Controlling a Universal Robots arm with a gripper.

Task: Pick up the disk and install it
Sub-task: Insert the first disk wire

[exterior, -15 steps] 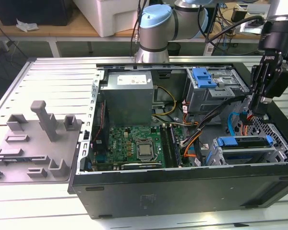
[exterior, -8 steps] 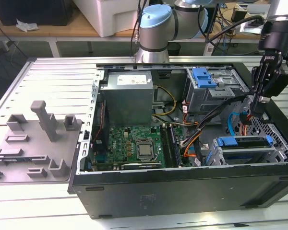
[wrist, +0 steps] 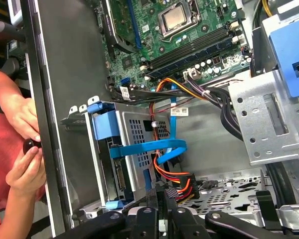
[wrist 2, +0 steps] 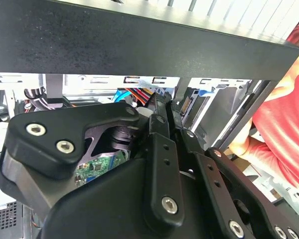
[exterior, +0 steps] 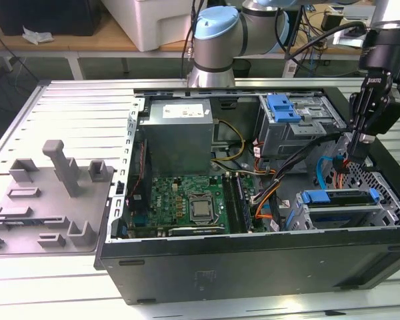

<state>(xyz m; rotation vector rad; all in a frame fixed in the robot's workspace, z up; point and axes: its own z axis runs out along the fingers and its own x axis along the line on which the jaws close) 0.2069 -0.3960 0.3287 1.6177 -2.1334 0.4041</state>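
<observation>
The disk (exterior: pixel 340 212), silver with a blue rail frame along its edges, sits in the metal drive cage at the front of the open computer case (exterior: pixel 253 263), on the exterior view's right. In the first wrist view the disk (wrist: pixel 117 172) lies inside the perforated cage, its connector edge facing my gripper (wrist: pixel 162 196). My gripper (exterior: pixel 352 159) hangs just behind the cage, above the case floor, fingers nearly closed. A blue data cable (wrist: pixel 149 149) and an orange-red power plug (wrist: pixel 183 186) lie right at the fingertips. My gripper (wrist 2: pixel 164 107) seems to have something thin between its fingers.
A second drive cage with a blue bracket (exterior: pixel 283 110) stands at the back. The grey power supply (exterior: pixel 180 133) and motherboard (exterior: pixel 187 203) take up the case's left part. A person's hands (wrist: pixel 25 149) hold something small at the case's outer wall. A grey fixture plate (exterior: pixel 53 193) lies left.
</observation>
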